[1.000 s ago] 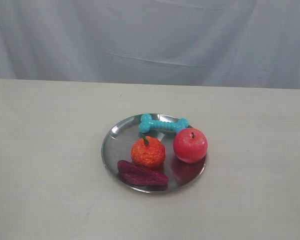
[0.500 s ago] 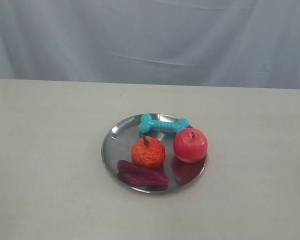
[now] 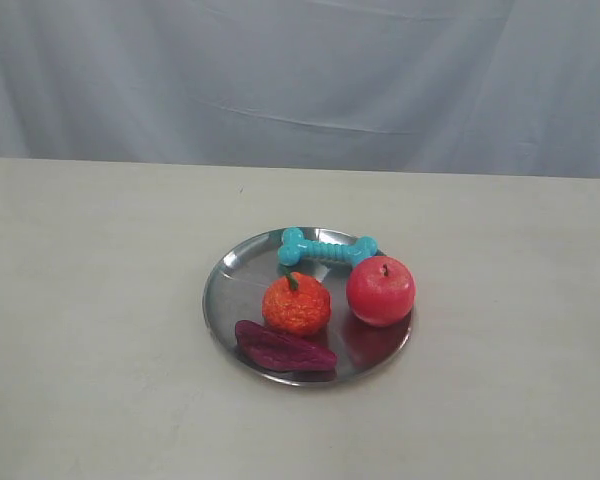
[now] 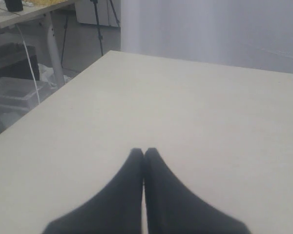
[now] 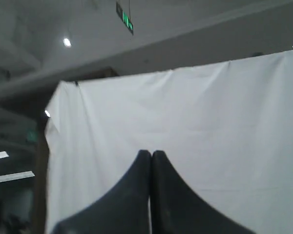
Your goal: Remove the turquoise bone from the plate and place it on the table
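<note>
The turquoise bone [image 3: 326, 249] lies across the far side of the silver plate [image 3: 228, 288], which rests mid-table on the beige table [image 3: 90, 300]. Neither arm shows in the exterior view. In the left wrist view my left gripper [image 4: 144, 152] is shut with nothing in it, its dark fingers touching above bare tabletop [image 4: 185, 107]. My right gripper [image 5: 151, 154] is shut and empty too, aimed at a white curtain [image 5: 210, 126], with no plate or bone in its view.
On the plate an orange fruit [image 3: 296, 303] sits in front of the bone, a red apple [image 3: 380, 290] beside the bone's right end, and a dark purple piece [image 3: 283, 348] at the near rim. A pale curtain [image 3: 300, 80] backs the table.
</note>
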